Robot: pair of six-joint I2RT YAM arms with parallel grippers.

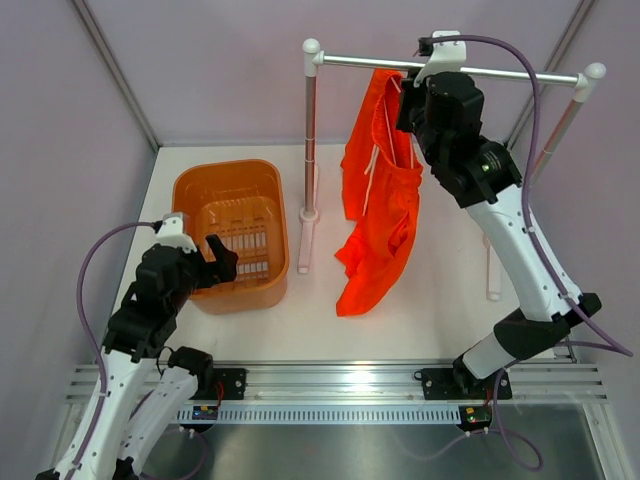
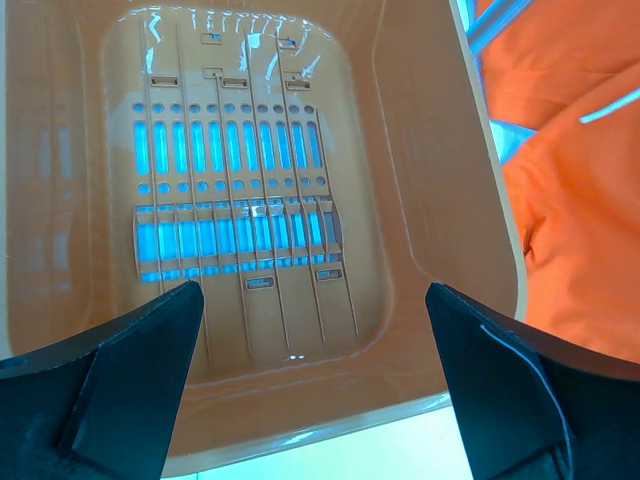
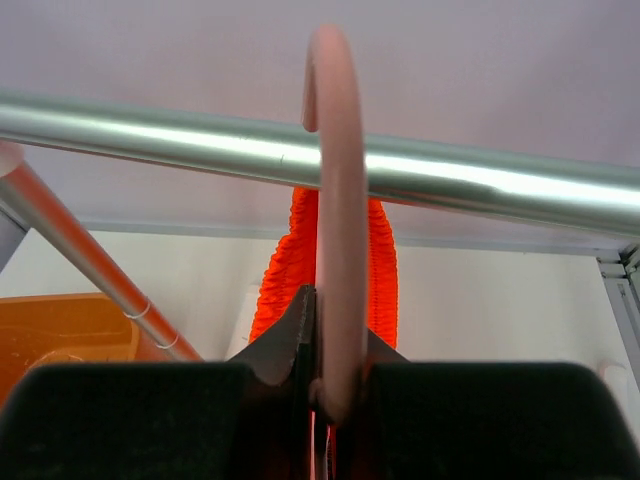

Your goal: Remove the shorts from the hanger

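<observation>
right gripper (image 3: 322,385) is pinching the pink hanger (image 3: 336,200) below its hook (hook sitting over the silver rail (image 3: 180,140)), shorts (image 1: 385,210) are hanging from it; left gripper (image 2: 312,305) is hovering, jaws spread, over the basket (image 1: 232,170).

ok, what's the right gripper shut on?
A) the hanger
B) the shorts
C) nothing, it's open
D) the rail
A: in the right wrist view the right gripper pinches the pink hanger just below its hook, which loops over the rail.
</observation>
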